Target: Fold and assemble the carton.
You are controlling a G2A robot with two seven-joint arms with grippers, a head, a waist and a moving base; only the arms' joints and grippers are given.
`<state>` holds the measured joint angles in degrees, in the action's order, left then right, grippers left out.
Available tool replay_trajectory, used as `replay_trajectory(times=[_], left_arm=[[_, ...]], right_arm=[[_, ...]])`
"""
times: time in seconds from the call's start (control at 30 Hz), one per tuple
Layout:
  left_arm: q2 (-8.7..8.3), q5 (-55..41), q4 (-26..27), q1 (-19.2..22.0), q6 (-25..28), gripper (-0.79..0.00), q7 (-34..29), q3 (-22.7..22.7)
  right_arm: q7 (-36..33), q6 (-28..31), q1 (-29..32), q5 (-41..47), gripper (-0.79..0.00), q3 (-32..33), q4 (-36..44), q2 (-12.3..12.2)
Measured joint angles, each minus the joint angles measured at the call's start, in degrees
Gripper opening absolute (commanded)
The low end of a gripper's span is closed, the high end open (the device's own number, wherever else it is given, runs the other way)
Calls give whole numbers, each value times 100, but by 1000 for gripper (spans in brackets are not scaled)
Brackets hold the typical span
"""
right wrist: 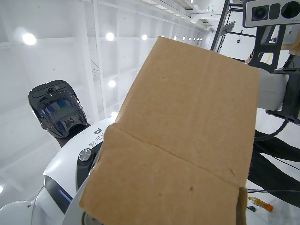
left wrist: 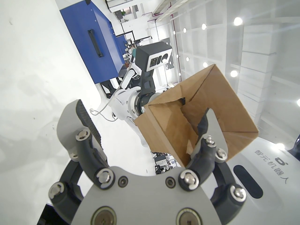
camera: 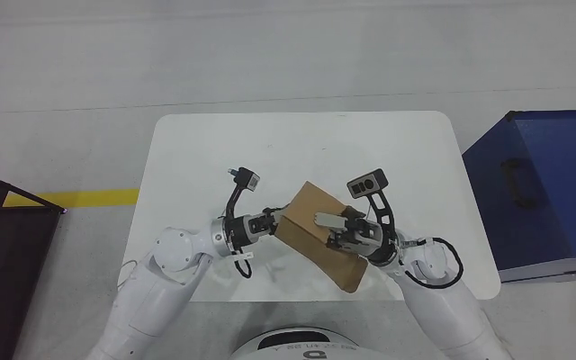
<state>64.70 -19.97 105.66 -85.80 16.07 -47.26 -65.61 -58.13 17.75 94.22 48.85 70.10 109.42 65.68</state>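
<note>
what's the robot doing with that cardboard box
It is putting together a brown carton over the white table, with both arms on it. The left gripper is open, one finger reaching into the carton's open end. The right gripper is on the opposite side, over the top face. The carton is already opened into a box shape.

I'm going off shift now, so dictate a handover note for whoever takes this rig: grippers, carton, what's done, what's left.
Left gripper: open, one finger at the carton's open end, the other clear of it.
Right gripper: closed on a carton panel, holding the carton tilted above the white table, between the two arms.
Done: the carton is opened into a box shape, and its far end looks folded in.
Left: probably closing the open end facing the left gripper, then setting the carton down.
</note>
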Motion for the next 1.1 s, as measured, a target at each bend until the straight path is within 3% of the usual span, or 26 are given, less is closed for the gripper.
replay_trajectory(times=[0.2,0.63,0.93,1.0,1.1], left_arm=[[-2,-26,5,-36,52,0,98,8],[-183,-145,130,-852,338,0,585,-1351],[-179,-453,-2,-1001,462,0,898,-1538],[-175,-527,-80,-991,519,0,972,-1585],[-161,-743,-181,-964,645,0,1196,-1705]], right_arm=[[-50,49,116,4,-785,63,53,-13],[31,-43,309,-131,-785,255,130,-49],[130,-138,289,-230,-785,270,119,-59],[282,-471,217,-564,-785,260,122,-90],[344,-1584,-41,-1690,-785,372,353,-174]])
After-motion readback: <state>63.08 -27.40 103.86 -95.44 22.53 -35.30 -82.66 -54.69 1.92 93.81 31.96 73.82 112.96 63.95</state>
